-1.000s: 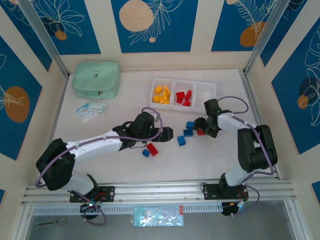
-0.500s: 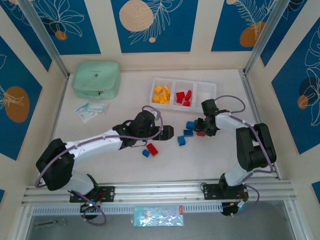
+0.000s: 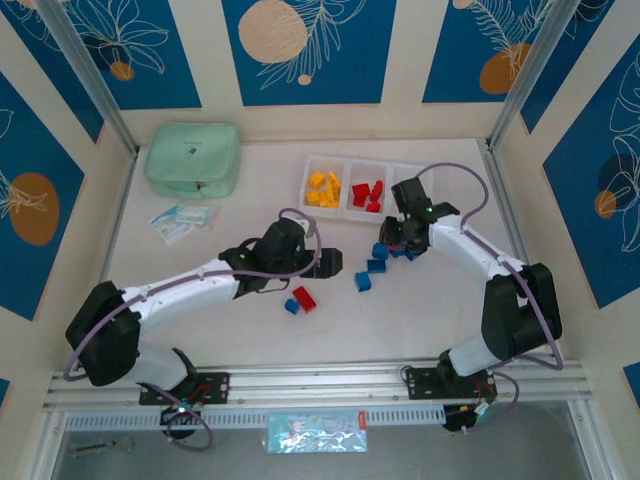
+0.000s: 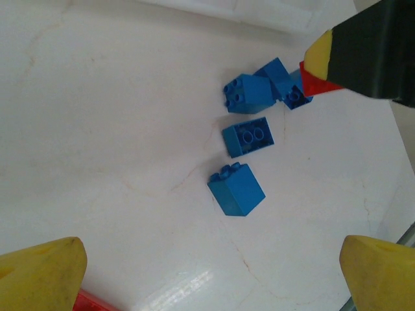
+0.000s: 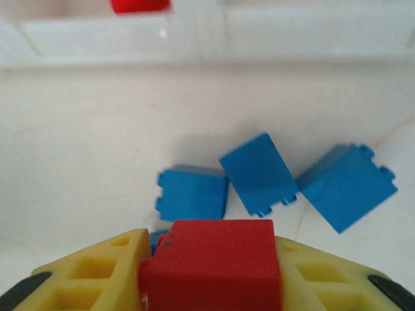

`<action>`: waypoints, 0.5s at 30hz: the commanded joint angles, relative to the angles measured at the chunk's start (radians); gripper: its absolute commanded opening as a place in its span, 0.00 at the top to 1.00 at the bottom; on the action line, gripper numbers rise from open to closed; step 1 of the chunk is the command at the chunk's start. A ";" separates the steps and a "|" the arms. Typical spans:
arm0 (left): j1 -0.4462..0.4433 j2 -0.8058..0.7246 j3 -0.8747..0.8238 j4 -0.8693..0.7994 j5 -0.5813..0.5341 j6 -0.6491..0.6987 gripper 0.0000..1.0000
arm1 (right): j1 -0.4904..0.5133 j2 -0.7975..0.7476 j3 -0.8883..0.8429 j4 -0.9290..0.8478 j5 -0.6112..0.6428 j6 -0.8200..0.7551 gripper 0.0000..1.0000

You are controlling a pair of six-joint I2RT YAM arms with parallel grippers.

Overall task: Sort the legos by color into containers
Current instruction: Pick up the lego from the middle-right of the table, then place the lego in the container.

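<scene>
Top external, tray (image 3: 346, 170), yellow legos (image 3: 323, 189) left, red legos (image 3: 368, 194) middle

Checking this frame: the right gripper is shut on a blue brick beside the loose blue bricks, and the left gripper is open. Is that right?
No. The right gripper is shut on a red brick, not a blue one, as the right wrist view shows. The rest stands: it is beside the loose blue bricks, and the left gripper is open.

No writing, label or number is legible anywhere.
</scene>
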 commanded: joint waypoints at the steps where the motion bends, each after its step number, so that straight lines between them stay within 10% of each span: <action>1: 0.038 -0.034 0.044 -0.027 -0.022 0.032 0.00 | 0.017 0.069 0.102 -0.016 0.014 -0.041 0.63; 15: 0.159 -0.023 0.057 -0.013 -0.007 0.031 0.00 | 0.020 0.497 0.566 0.037 0.035 -0.128 0.62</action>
